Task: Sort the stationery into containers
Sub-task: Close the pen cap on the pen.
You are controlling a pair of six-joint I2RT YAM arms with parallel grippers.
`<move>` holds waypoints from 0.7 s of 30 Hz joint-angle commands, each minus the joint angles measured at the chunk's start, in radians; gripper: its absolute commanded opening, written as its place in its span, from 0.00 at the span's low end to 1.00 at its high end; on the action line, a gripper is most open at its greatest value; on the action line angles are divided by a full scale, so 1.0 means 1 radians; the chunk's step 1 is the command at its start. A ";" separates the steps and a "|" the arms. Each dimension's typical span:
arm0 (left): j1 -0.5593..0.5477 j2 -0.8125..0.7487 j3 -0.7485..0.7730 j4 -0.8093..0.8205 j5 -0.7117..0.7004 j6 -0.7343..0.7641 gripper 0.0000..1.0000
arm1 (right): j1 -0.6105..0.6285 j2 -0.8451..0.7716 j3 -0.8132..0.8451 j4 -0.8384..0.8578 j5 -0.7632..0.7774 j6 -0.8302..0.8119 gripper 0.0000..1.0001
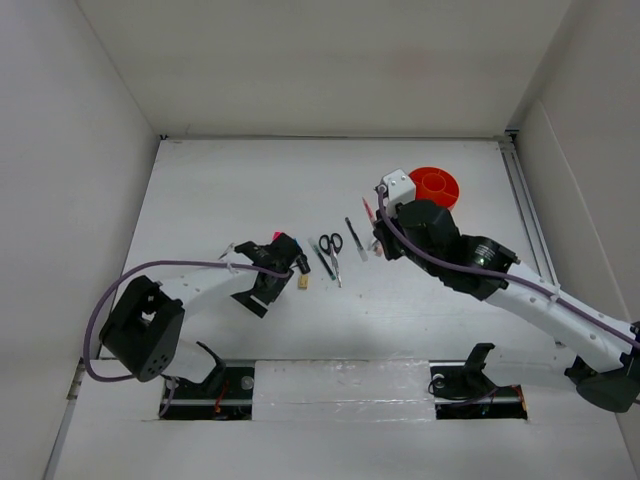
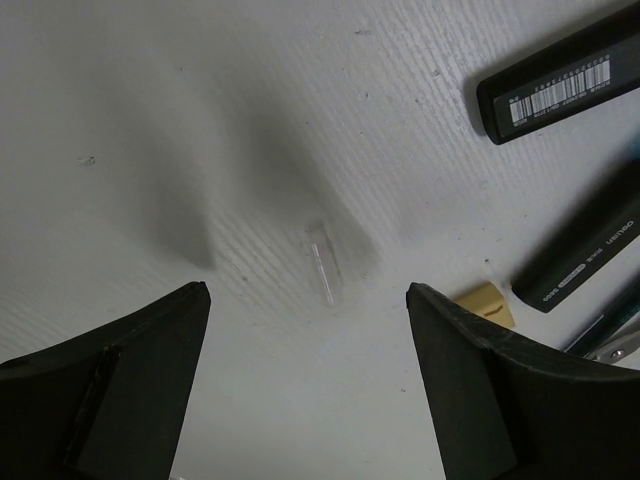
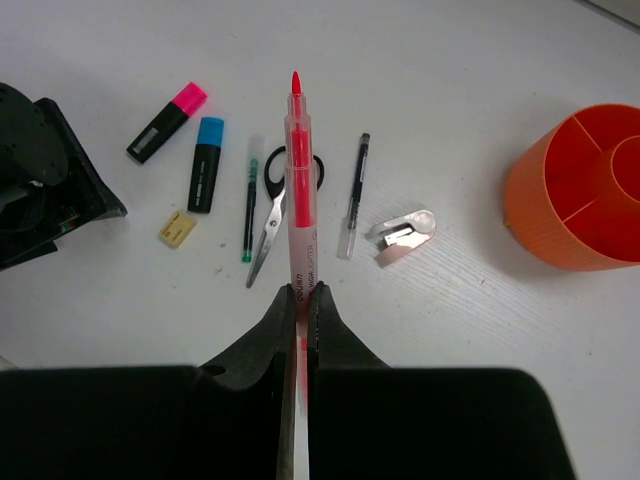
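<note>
The right fingers are pressed shut on the lower barrel of a pink pen, which is pointed straight away from the wrist with its red tip foremost. Past the pen, a row of stationery is laid out on the white bench. From left to right in the right wrist view it runs: a pink-capped highlighter, a yellowish eraser, a blue-capped highlighter, a thin dark pen, black-handled scissors, a grey pen and a small silver metal piece. The round orange organiser, with its inner dividers visible, stands well to the right of the row.

The left fingers are held wide apart, low over the bench, with nothing gripped. A small clear oblong piece lies on the bench in the gap between them. The eraser is seen just beside the right-hand finger in that view, and the two highlighters are seen beyond it.
</note>
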 commanded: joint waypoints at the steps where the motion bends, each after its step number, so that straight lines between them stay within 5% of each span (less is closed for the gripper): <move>1: 0.013 0.015 0.044 -0.012 -0.058 -0.028 0.76 | 0.015 -0.020 0.003 0.048 0.004 -0.002 0.00; 8: 0.013 0.084 0.074 -0.058 -0.048 -0.043 0.61 | 0.015 -0.029 0.003 0.048 0.004 -0.002 0.00; 21: 0.013 0.205 0.093 -0.080 0.011 -0.025 0.54 | 0.025 -0.066 -0.006 0.048 0.013 -0.002 0.00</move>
